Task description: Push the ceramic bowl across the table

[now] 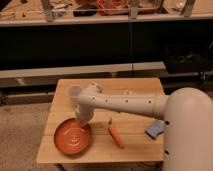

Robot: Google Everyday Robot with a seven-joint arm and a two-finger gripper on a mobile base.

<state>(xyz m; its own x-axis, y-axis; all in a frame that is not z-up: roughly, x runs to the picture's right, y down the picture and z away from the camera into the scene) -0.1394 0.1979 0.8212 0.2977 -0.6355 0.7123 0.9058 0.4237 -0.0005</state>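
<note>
An orange-red ceramic bowl (72, 137) sits on the wooden table (135, 150) near its front left corner. My white arm reaches left across the table from the right. My gripper (81, 120) hangs down at the bowl's far right rim, touching or nearly touching it.
An orange carrot (115, 134) lies on the table just right of the bowl. A blue-grey sponge (155, 129) lies at the right edge beside my body. A dark shelf unit (100, 45) stands behind the table.
</note>
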